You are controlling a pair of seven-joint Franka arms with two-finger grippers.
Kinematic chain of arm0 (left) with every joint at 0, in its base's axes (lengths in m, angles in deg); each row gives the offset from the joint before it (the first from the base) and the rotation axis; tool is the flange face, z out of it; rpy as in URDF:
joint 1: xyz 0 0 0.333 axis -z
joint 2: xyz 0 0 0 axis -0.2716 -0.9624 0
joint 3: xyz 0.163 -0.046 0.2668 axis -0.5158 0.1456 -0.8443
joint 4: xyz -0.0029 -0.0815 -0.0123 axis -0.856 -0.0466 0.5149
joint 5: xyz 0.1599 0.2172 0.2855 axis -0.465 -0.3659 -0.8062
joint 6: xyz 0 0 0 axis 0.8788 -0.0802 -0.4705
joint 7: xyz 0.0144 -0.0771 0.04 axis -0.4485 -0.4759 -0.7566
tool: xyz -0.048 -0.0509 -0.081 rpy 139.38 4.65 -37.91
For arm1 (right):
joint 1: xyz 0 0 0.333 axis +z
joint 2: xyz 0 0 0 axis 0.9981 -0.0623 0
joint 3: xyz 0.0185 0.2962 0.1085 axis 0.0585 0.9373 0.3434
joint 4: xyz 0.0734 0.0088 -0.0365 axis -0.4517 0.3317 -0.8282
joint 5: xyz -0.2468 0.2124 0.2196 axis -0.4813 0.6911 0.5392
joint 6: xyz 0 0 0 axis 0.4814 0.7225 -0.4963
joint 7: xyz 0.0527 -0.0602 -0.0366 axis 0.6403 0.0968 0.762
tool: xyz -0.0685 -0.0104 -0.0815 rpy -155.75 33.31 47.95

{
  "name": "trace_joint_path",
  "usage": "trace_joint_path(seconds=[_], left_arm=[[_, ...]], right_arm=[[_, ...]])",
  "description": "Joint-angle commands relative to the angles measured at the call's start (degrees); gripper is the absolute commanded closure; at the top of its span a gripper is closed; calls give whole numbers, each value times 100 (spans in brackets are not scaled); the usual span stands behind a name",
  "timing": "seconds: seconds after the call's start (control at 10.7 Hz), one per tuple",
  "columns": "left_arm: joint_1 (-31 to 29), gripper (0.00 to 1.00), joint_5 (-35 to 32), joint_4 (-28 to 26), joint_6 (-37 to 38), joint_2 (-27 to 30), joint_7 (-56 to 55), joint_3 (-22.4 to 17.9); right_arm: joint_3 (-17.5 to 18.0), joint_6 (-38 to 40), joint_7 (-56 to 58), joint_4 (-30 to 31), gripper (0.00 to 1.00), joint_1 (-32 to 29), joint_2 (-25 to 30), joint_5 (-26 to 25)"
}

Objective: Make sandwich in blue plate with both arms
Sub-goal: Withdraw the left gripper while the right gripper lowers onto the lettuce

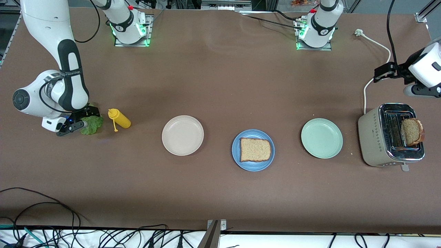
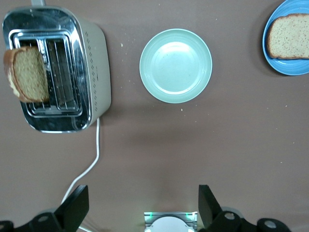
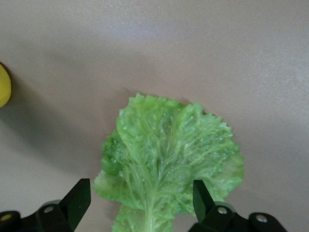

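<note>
Between right gripper (image 3: 140,203) fingers: lettuce leaf (image 3: 169,159).

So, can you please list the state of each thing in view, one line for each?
Blue plate: holds one bread slice, lying flat.
Toaster: second bread slice stands in a slot.
Lettuce leaf: flat on the table, not gripped.
Right claw: open, straddling the lettuce.
Left claw: open, empty.
Beige plate: empty.
Mint plate: empty.
Yellow bottle: lying down.
</note>
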Motion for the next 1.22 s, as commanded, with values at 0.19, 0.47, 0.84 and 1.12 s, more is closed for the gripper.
trace_joint_path(seconds=[0.19,0.47,0.84,1.12], left_arm=[[-443,0,-195,-323,-37,270,-987,885],[-618,0,-91,-314,-28,279,-917,893],[-593,0,261,-8,253,148,-899,526],[-593,0,253,55,253,86,-899,568]], right_arm=[[20,-27,373,-45,89,-56,-85,163],[20,-36,382,-54,100,-48,-120,163],[20,-36,373,-98,100,-47,-120,172],[20,17,321,-159,100,-39,-103,163]])
